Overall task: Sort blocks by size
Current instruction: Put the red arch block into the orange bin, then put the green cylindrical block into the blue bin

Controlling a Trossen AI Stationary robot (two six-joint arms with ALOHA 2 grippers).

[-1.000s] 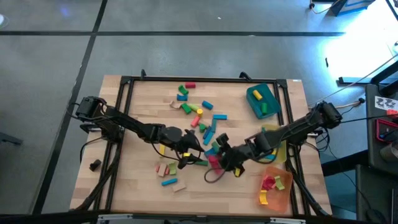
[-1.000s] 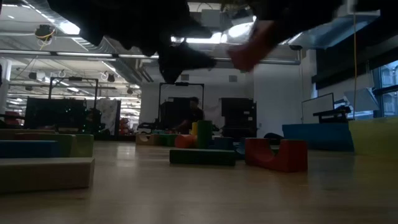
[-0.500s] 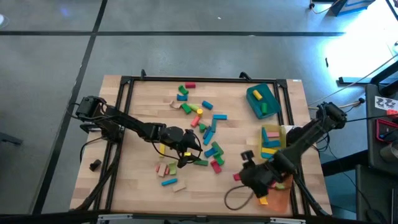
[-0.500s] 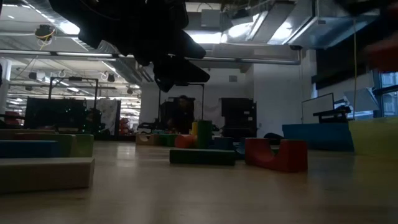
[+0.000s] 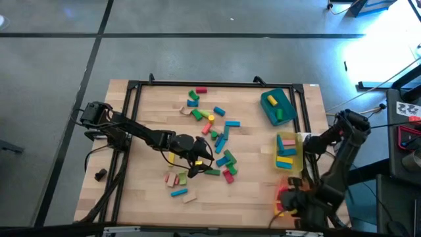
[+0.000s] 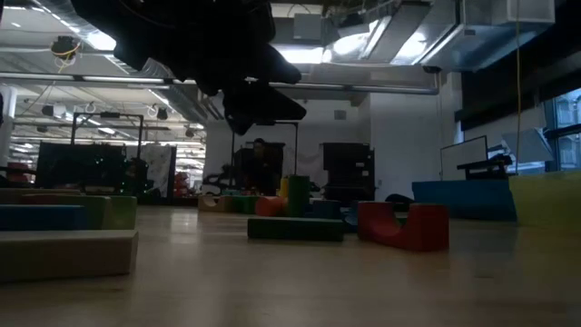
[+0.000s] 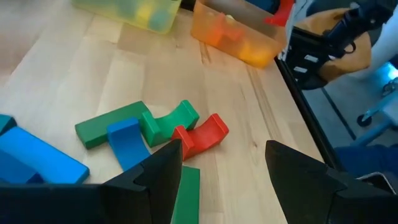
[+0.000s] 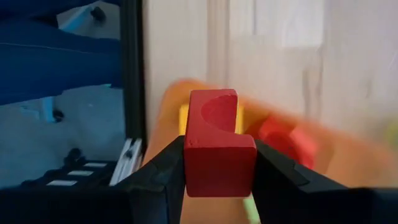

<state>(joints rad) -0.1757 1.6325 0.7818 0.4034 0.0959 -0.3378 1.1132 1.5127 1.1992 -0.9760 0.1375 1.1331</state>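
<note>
red notched block (image 8: 219, 144) sits clamped between the right hand's (image 8: 217, 163) fingers above the orange tray (image 8: 323, 163); left hand (image 7: 221, 163) open.

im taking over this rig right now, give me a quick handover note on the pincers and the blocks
Right pincer: shut on a red block, carried over the orange tray at the table's near right corner.
Left pincer: open and empty, hovering over the loose pile mid-table, near a red arch block.
Done: the teal tray, the yellow tray and the orange tray each hold a few blocks.
Left: drop the red block, then clear the loose blocks scattered across the table's middle, plus a few pale ones nearer the front edge.
</note>
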